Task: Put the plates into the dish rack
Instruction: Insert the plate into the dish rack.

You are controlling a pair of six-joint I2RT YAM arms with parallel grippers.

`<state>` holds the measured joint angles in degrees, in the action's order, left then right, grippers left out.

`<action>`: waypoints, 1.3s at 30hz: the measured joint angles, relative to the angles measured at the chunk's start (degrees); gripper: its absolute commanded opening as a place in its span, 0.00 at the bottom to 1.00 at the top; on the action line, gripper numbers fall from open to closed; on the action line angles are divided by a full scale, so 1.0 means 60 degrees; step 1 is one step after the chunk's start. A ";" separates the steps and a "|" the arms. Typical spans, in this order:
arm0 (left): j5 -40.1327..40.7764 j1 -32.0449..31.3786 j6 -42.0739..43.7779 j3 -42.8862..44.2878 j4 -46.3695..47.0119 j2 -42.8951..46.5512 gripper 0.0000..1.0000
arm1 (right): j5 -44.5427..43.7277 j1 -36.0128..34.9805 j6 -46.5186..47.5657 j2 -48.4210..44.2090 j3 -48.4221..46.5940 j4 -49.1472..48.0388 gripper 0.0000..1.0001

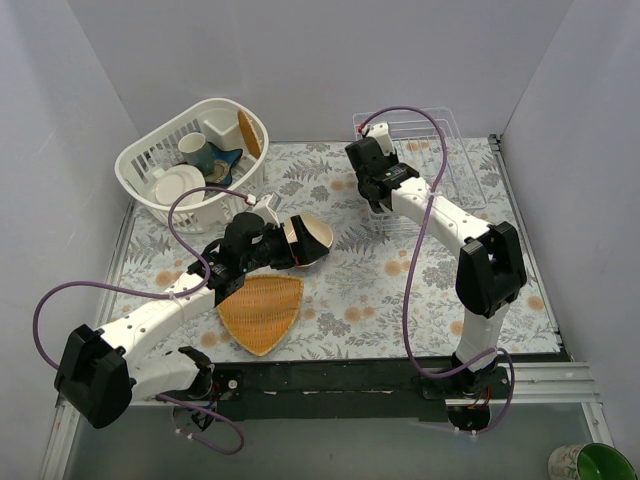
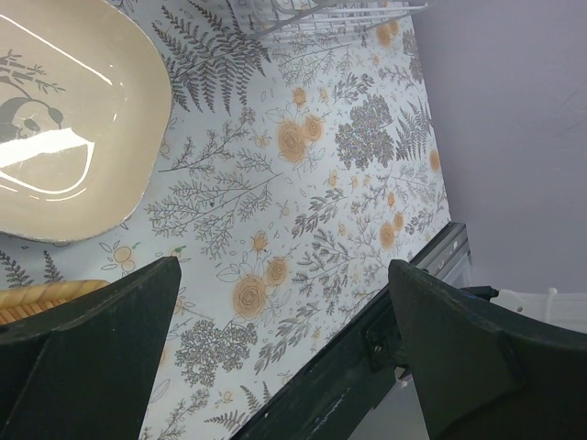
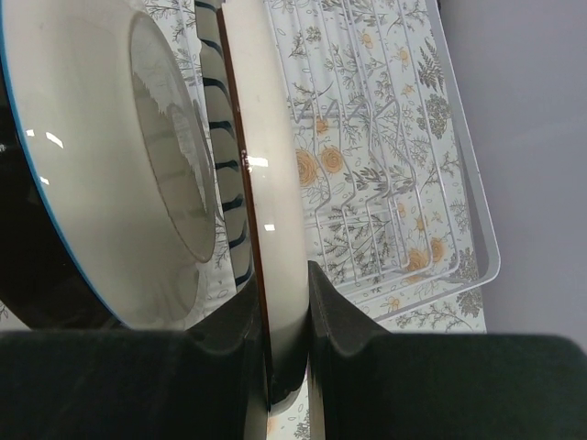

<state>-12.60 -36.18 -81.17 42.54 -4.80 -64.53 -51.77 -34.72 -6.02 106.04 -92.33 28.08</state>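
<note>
My right gripper (image 3: 280, 275) is shut on the rim of an upright plate (image 3: 266, 165) with a white edge and a thin red-brown line along it. Left of it stand a striped dish (image 3: 218, 110) and a white, blue-rimmed one (image 3: 101, 174). The dish rack (image 3: 404, 192) of thin white wire lies just to the right. From above, that gripper (image 1: 381, 190) hangs over the left end of the dish rack (image 1: 450, 150). My left gripper (image 2: 284, 275) is open above the floral cloth, with a cream panda-print dish (image 2: 64, 119) up to its left. Seen from above, that gripper (image 1: 283, 240) is over the cream dish (image 1: 312, 238).
An orange woven triangular tray (image 1: 262, 310) lies near the left arm. A white slotted plastic basket (image 1: 160, 175) with cups and a white plate stands at the back left. Grey walls close in three sides. The black table edge rail (image 2: 367, 367) runs under the left gripper.
</note>
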 measured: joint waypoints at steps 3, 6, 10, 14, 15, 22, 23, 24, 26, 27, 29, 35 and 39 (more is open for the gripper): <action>0.0004 0.0000 -0.0004 -0.0011 -0.0018 0.0022 0.97 | 0.0015 0.0022 -0.0004 0.0029 0.0033 -0.0069 0.01; 0.0007 0.0000 0.0000 -0.0015 -0.0069 0.0066 0.97 | -0.0015 0.0018 0.0022 0.0055 0.0044 -0.0131 0.01; 0.0029 0.0000 0.0000 -0.0015 -0.0146 0.0106 0.97 | -0.0011 0.0047 0.0142 0.0113 0.0095 -0.0372 0.01; 0.0033 0.0000 0.0007 -0.0015 -0.0215 0.0106 0.97 | 0.0058 0.0102 0.0430 0.0164 0.0484 -0.0852 0.01; 0.0033 0.0000 0.0007 -0.0015 -0.0219 0.0109 0.97 | 0.0117 0.0131 0.0506 0.0186 0.0627 -0.0943 0.01; 0.0040 0.0000 0.0007 -0.0015 -0.0288 0.0189 0.97 | 0.0189 0.0215 0.0772 0.0306 0.1009 -0.1563 0.01; 0.0044 0.0000 0.0007 -0.0015 -0.0291 0.0204 0.97 | 0.0189 0.0215 0.0801 0.0310 0.1056 -0.1654 0.01; 0.0044 0.0000 0.0007 -0.0015 -0.0291 0.0215 0.97 | 0.0182 0.0215 0.0831 0.0310 0.1111 -0.1749 0.01; 0.0047 0.0000 0.0007 -0.0015 -0.0295 0.0222 0.97 | 0.0157 0.0215 0.0882 0.0324 0.1180 -0.1927 0.07; 0.0047 0.0000 0.0007 -0.0015 -0.0306 0.0222 0.97 | 0.0157 0.0219 0.0918 0.0342 0.1188 -0.1978 0.12; 0.0055 0.0000 0.0007 -0.0015 -0.0335 0.0222 0.97 | 0.0168 0.0222 0.0991 0.0364 0.1220 -0.2091 0.25; 0.0091 0.0000 0.0004 -0.0018 -0.0346 0.0229 0.97 | 0.0663 0.0229 0.0874 0.0368 0.1319 -0.2244 0.43; 0.0106 0.0000 0.0000 -0.0047 -0.0342 0.0273 0.97 | 0.0911 0.0229 0.0783 0.0368 0.1330 -0.2255 0.48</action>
<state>-11.97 -36.18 -81.17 42.26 -6.85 -62.89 -46.30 -33.34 -1.32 108.25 -84.36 14.55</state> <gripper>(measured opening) 0.969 0.441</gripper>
